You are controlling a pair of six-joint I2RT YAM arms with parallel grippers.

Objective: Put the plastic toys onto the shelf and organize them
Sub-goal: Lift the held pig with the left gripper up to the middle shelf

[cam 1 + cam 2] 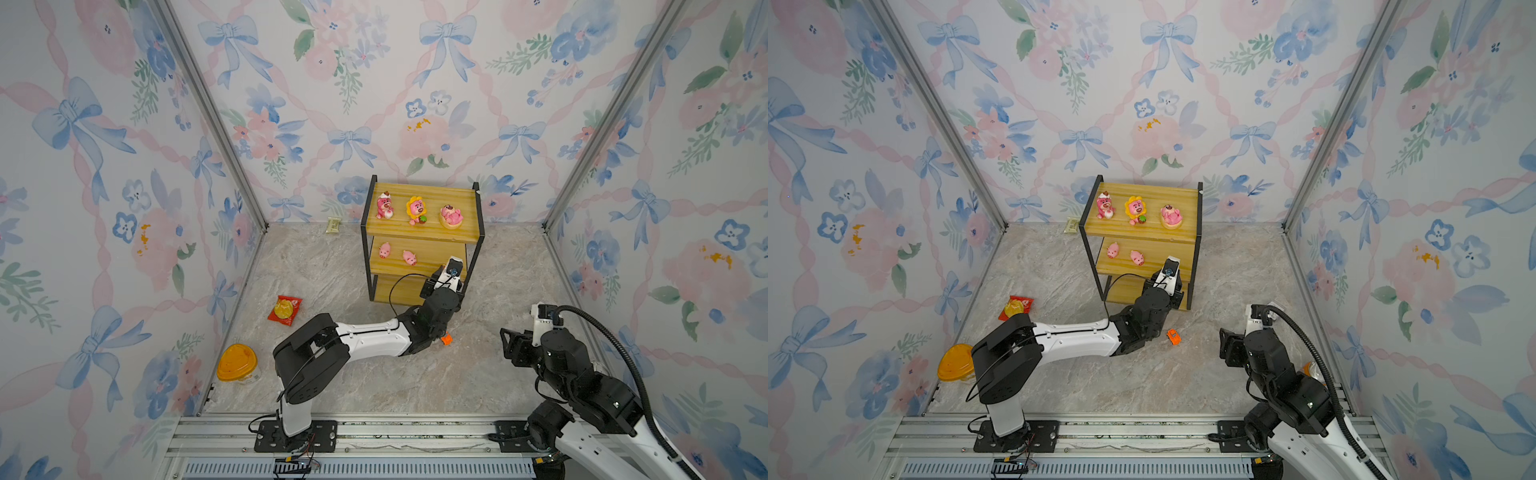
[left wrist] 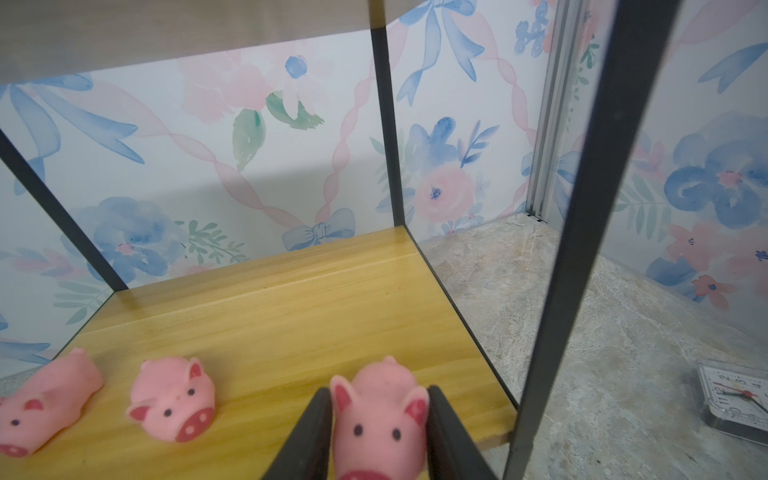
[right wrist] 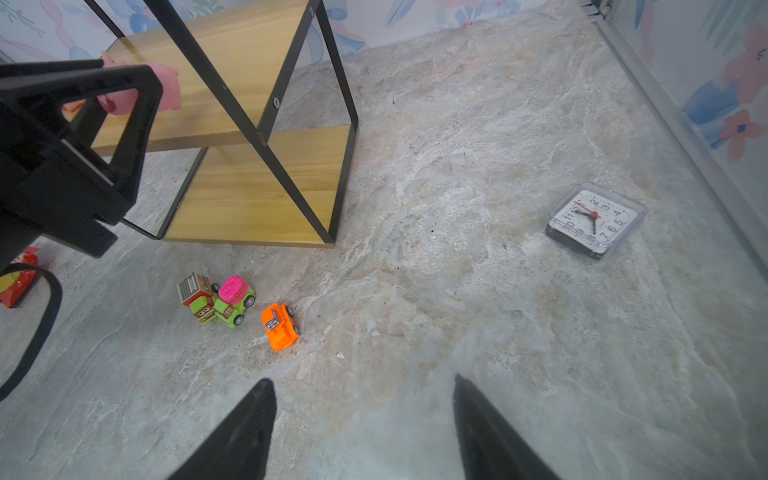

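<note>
Pink pig [image 2: 380,419] between end effector [image 2: 379,392] jaws

light: bright, even | shadows: soft, behind shelf [image 2: 291,299] | edges: wide-angle bowing | right end effector [image 3: 361,380]: blurred

Only the small clock [image 3: 595,220] carries readable marks: black hour numerals printed around its white dial.

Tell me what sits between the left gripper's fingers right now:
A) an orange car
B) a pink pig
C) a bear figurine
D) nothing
B: in the left wrist view, the left gripper has its fingers pressed against both sides of a pig, just over the middle board of the shelf.
</note>
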